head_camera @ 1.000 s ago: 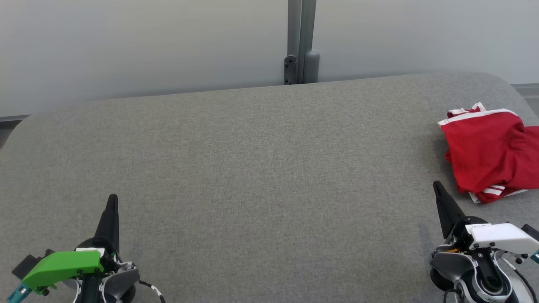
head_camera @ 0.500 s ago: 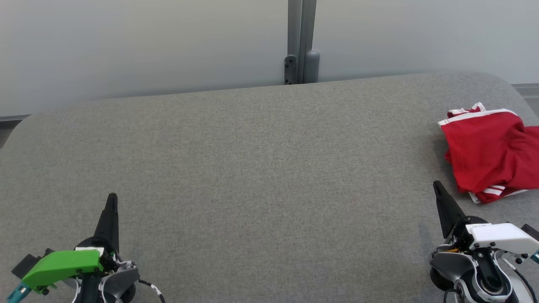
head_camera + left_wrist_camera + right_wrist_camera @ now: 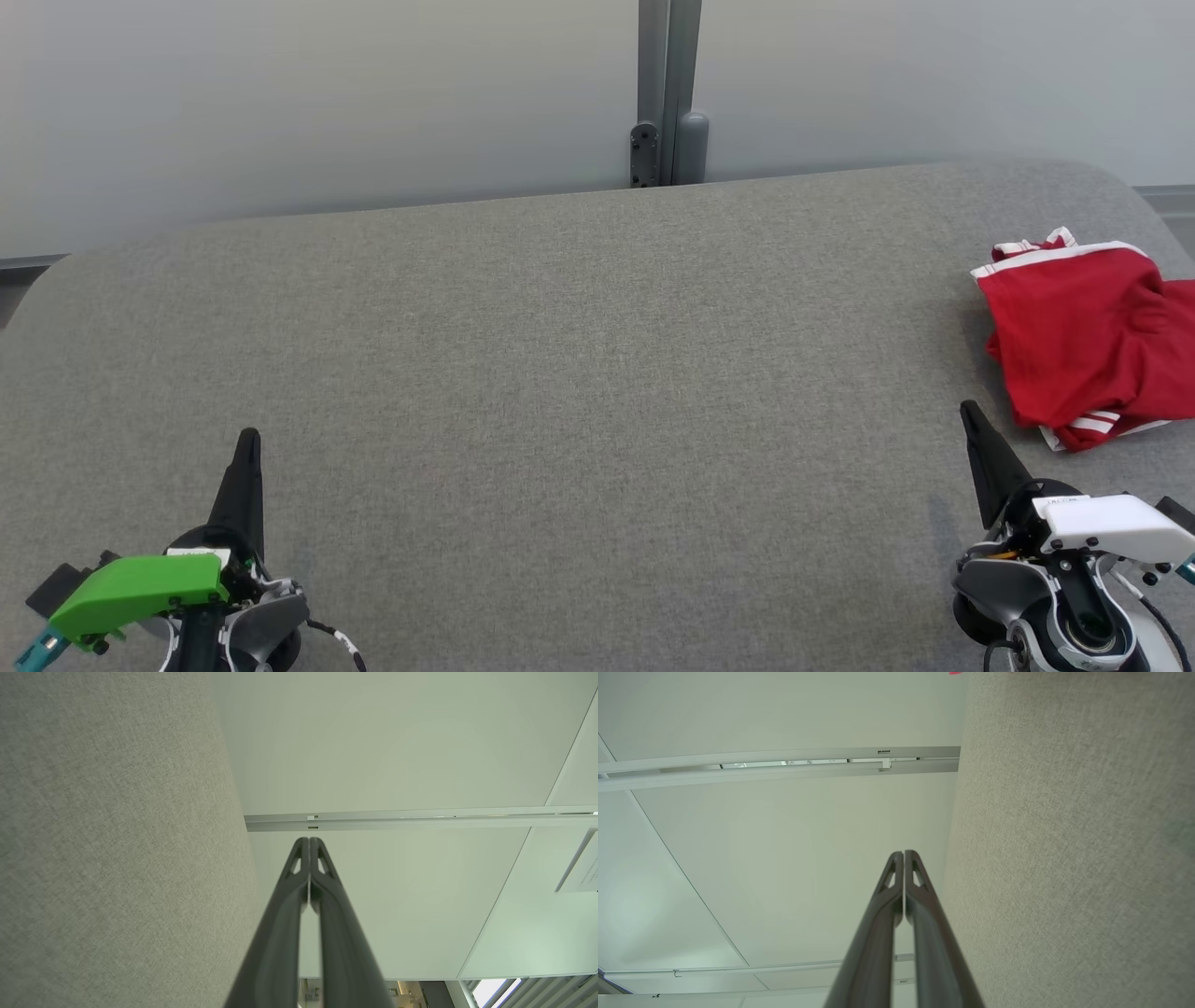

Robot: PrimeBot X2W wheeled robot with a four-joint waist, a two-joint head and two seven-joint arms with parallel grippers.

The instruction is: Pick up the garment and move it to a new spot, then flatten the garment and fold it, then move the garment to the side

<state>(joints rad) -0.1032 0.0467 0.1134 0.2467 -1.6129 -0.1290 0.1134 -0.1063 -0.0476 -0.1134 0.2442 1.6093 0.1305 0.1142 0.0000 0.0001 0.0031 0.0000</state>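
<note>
Where the grey worktop (image 3: pixel 560 373) meets the head view's 3 o'clock edge, the red garment (image 3: pixel 1083 336) lies in a folded heap, cut off by that edge. It sits near the right claw (image 3: pixel 969 411), at about 1 o'clock from the tip and not touching it. The left claw (image 3: pixel 249 441) is well apart from it, at 7 o'clock of the view.

From the head, each claw reads as one dark spike. The wrist views settle the matter: the left claw (image 3: pixel 308 841) has its fingers pressed together at the tips, and so has the right claw (image 3: pixel 903 854). Those views also take in a pale wall (image 3: pixel 397 742) and a rail (image 3: pixel 420 819) beyond the worktop.

The garment's visible part runs roughly 12 to 6 o'clock, with a white-edged hem at the far end and white stripes at the near end. Its full length I cannot tell.
</note>
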